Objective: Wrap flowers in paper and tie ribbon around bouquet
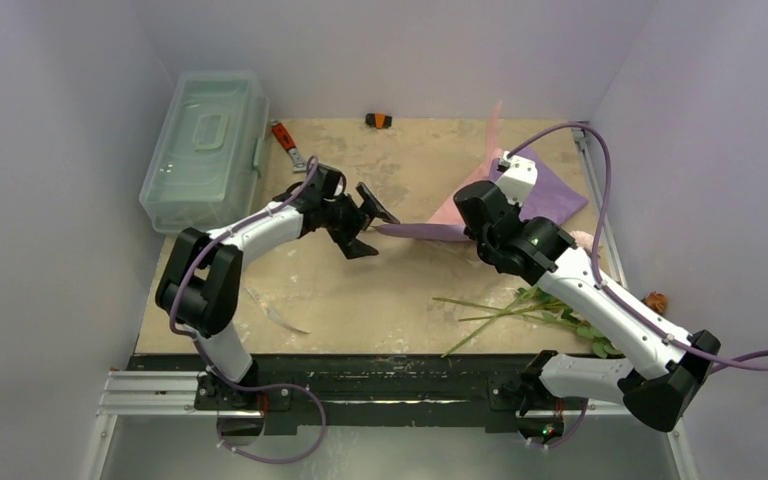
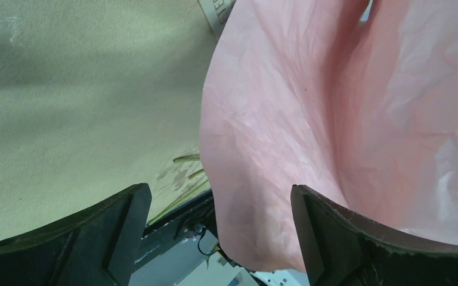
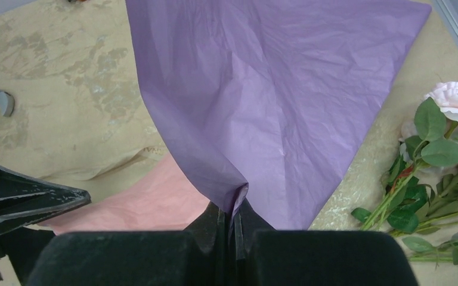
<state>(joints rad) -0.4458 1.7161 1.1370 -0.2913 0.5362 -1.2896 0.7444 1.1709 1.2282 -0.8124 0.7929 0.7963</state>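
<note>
Paper (image 1: pixel 558 200) is sitting right of centre on the table (image 1: pixel 360 300). It is partly lifted, showing its lilac face toward the far right corner and curling its pink face up on the left.

Starting at the left, the left gripper (image 2: pixel 217 199) is standing wide open at that pink tip. A fold is drooping between its fingers, and neither pad is clearly touching it. Further right, the right gripper (image 3: pixel 234 214) is pinching a puckered bit of the lilac edge between closed jaws and is holding it off the surface. At the far right, the flowers (image 1: pixel 530 310) are lying loose by the right arm, beside the wrap and not on it.

Going by the creases and sag, this material is looking very light, limp and easy to tear. It is probably calling for a gentle pinch at an edge or corner, with both ends supported so the middle is not dragging. The thin stems are looking like the safest hold for the blooms.
</note>
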